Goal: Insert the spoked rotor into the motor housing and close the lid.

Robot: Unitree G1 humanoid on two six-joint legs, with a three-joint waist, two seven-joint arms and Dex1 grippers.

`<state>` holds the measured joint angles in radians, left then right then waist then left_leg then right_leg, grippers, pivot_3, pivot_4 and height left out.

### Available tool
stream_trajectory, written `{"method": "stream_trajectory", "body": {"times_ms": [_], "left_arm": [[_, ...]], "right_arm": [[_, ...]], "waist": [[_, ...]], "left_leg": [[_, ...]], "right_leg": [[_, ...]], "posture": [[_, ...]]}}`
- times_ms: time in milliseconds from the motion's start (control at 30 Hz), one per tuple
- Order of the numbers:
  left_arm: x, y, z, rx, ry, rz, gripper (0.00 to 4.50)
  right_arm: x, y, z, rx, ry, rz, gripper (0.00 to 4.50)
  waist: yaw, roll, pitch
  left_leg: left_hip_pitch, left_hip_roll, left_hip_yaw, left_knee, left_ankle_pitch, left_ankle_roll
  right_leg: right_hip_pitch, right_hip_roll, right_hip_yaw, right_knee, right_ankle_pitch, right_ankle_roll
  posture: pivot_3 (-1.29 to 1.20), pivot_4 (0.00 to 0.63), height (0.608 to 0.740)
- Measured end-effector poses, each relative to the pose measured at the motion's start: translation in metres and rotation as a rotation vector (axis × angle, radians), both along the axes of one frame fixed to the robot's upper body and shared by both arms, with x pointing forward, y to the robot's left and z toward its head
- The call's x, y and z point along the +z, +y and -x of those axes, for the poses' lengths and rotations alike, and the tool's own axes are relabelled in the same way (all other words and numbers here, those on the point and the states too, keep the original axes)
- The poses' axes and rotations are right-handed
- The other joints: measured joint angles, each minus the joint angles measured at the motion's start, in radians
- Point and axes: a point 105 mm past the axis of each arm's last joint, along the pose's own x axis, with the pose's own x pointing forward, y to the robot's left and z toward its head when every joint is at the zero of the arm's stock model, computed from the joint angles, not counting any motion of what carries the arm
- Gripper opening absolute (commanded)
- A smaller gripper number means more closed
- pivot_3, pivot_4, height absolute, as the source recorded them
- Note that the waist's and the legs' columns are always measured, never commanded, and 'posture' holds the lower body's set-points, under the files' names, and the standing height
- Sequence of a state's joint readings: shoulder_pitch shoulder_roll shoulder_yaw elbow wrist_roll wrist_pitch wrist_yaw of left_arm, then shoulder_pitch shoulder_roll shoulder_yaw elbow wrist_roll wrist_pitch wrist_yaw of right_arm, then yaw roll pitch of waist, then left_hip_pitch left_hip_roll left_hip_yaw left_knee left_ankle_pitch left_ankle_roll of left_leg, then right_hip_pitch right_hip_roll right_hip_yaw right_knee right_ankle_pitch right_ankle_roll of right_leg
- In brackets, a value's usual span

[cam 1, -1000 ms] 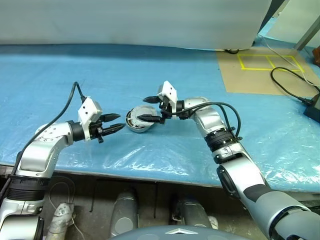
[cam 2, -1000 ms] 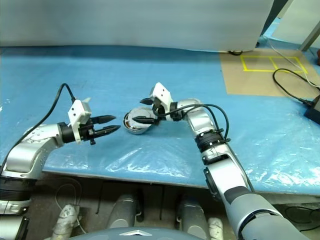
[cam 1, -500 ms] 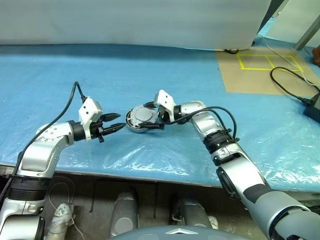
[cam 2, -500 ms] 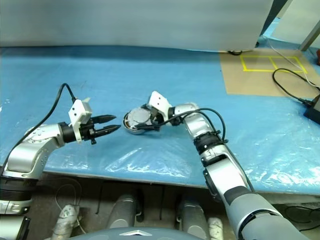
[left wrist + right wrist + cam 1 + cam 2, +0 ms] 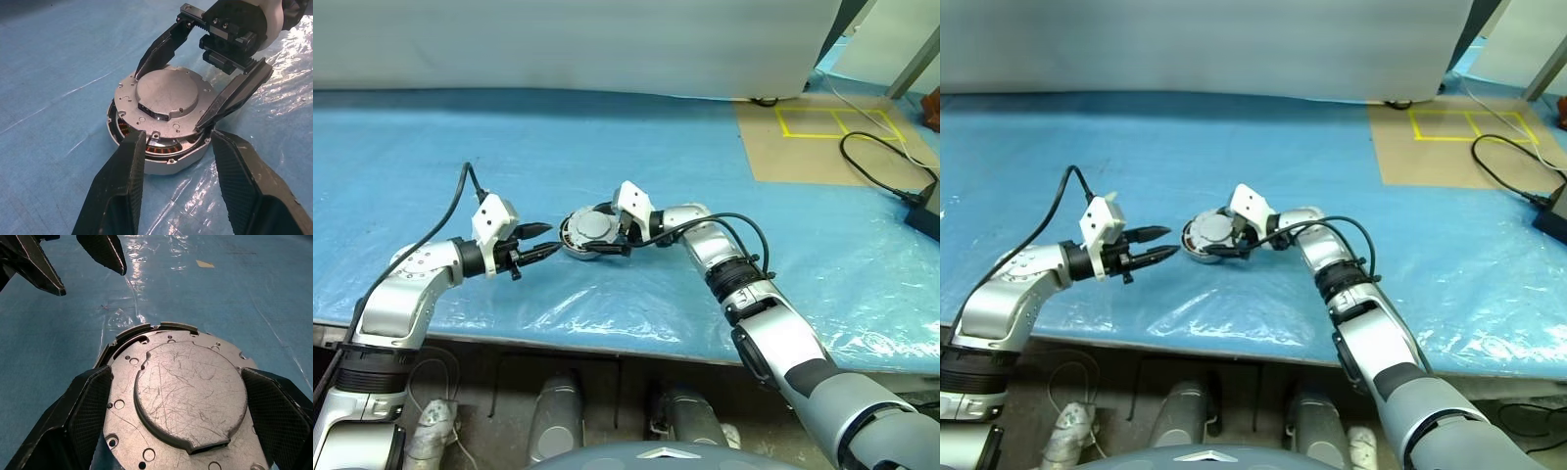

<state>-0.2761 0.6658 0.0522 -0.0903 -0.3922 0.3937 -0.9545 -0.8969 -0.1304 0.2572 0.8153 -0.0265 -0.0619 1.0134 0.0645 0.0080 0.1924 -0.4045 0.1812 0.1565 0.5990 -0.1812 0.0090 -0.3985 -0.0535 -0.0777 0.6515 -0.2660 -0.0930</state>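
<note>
On the blue tabletop (image 5: 724,147), the motor housing (image 5: 161,161) shows copper windings inside; the lid (image 5: 166,105) sits askew on top, pinched between my right gripper's (image 5: 604,227) jaws. Left gripper (image 5: 546,239): jaws spread, empty, just beside the housing.

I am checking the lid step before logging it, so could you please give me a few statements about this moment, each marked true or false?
1. The flat round silver-grey metal lid sits on the squat silver motor housing with copper windings. True.
2. The right gripper's jaws stand on either side of the lid. True.
3. The left gripper grips the housing. False: its jaws are apart and empty, just short of it.
4. The lid is fully seated. False: it sits tilted, with windings showing beneath one edge.
5. The housing rests on bare brown wood. False: it rests on the blue plastic-covered table.
</note>
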Motion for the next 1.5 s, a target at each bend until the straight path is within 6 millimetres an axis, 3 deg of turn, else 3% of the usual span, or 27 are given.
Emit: {"method": "stream_trajectory", "body": {"times_ms": [100, 133, 433, 800, 1267, 1500], "left_arm": [[0.000, 0.000, 0.000, 0.003, -0.001, 0.000, 2.20], [0.000, 0.000, 0.000, 0.004, -0.001, 0.000, 2.20], [0.000, 0.000, 0.000, 0.007, -0.001, 0.002, 2.20], [-0.002, 0.002, 0.000, 0.018, 0.003, 0.002, 2.20], [-0.002, 0.002, -0.001, 0.028, 0.004, 0.003, 2.20], [-0.002, 0.003, -0.001, 0.032, 0.004, 0.003, 2.20]], "right_arm": [[0.000, 0.000, -0.002, -0.010, -0.010, 0.001, 3.00], [0.001, 0.000, -0.002, -0.009, -0.010, 0.001, 2.97], [0.002, 0.002, -0.002, -0.013, 0.004, 0.000, 2.97], [0.013, 0.018, -0.014, -0.120, 0.105, 0.034, 2.97], [0.021, 0.012, -0.025, -0.221, 0.121, 0.101, 2.97], [0.027, 0.020, -0.027, -0.271, 0.148, 0.090, 2.97]], "waist": [[0.000, 0.000, 0.000], [-0.001, 0.000, 0.000], [-0.003, 0.000, 0.000], [-0.012, 0.000, 0.000], [-0.011, 0.000, 0.000], [-0.013, 0.000, 0.000]], "left_leg": [[0.000, 0.000, 0.000, 0.000, 0.000, 0.001], [0.000, 0.000, 0.000, 0.000, 0.001, 0.001], [0.000, 0.000, 0.000, 0.000, 0.000, 0.001], [-0.001, 0.000, 0.000, -0.001, 0.000, 0.000], [-0.001, 0.000, 0.000, -0.001, -0.001, -0.003], [-0.001, 0.000, 0.000, -0.002, -0.001, -0.003]], "right_leg": [[0.000, 0.000, 0.000, -0.001, 0.000, 0.000], [0.000, 0.000, 0.000, -0.001, 0.000, 0.000], [0.000, 0.000, 0.000, -0.001, 0.000, 0.000], [-0.001, 0.000, 0.000, -0.001, 0.000, 0.000], [-0.001, 0.000, 0.000, -0.001, 0.000, 0.000], [-0.001, 0.000, 0.000, -0.002, 0.000, 0.000]], "posture": [[0.00, 0.150, 0.740], [0.00, 0.150, 0.740], [0.00, 0.150, 0.740], [0.00, 0.150, 0.740], [0.00, 0.150, 0.740], [0.00, 0.150, 0.740]]}}
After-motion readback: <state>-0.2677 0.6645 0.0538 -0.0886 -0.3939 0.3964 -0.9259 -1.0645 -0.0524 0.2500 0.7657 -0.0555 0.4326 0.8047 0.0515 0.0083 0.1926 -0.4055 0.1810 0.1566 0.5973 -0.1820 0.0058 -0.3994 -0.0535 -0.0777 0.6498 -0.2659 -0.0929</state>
